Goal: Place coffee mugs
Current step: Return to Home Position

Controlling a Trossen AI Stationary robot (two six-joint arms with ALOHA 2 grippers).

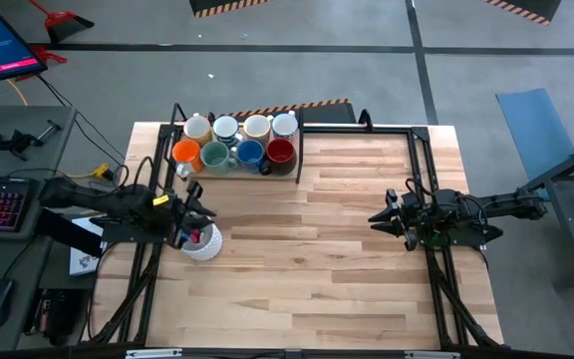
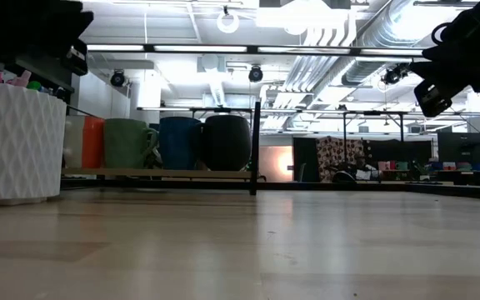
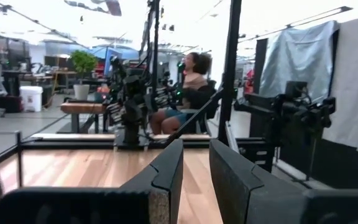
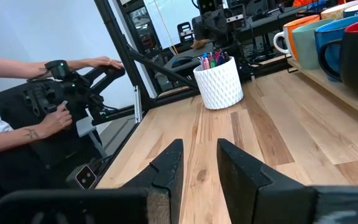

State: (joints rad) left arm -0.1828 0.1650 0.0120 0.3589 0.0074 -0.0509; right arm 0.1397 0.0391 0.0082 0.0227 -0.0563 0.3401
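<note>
Beyond both sets of jaws, at the far edge of the table (image 1: pixel 347 279), stands the shelf (image 1: pixel 300 165). All eight coffee mugs (image 1: pixel 250 153) are on it, none on the bare wood and none in a grip. You have them in two rows whose long axis runs along that edge, parallel to the line between your two arms. Four pale ones sit behind; in front, the orange mug (image 1: pixel 185 153) takes one end, the dark red mug (image 1: pixel 280 152) the other, with green and blue between. They stand upright, mouths up. The orange mug's handle sticks out from the row's end; I cannot tell the other handles for sure. The shelf lies off the flank of the left gripper (image 3: pixel 196 144), near it, and well apart from the right gripper (image 4: pixel 199 144), so your left arm is nearer. Your left gripper hangs above the pen holder (image 1: pixel 204 245), its fingers slightly parted on nothing. Your right gripper hangs over open wood, also a little apart and empty. The placing looks finished to me, so draw the left jaws back clear of holder and shelf.
</note>
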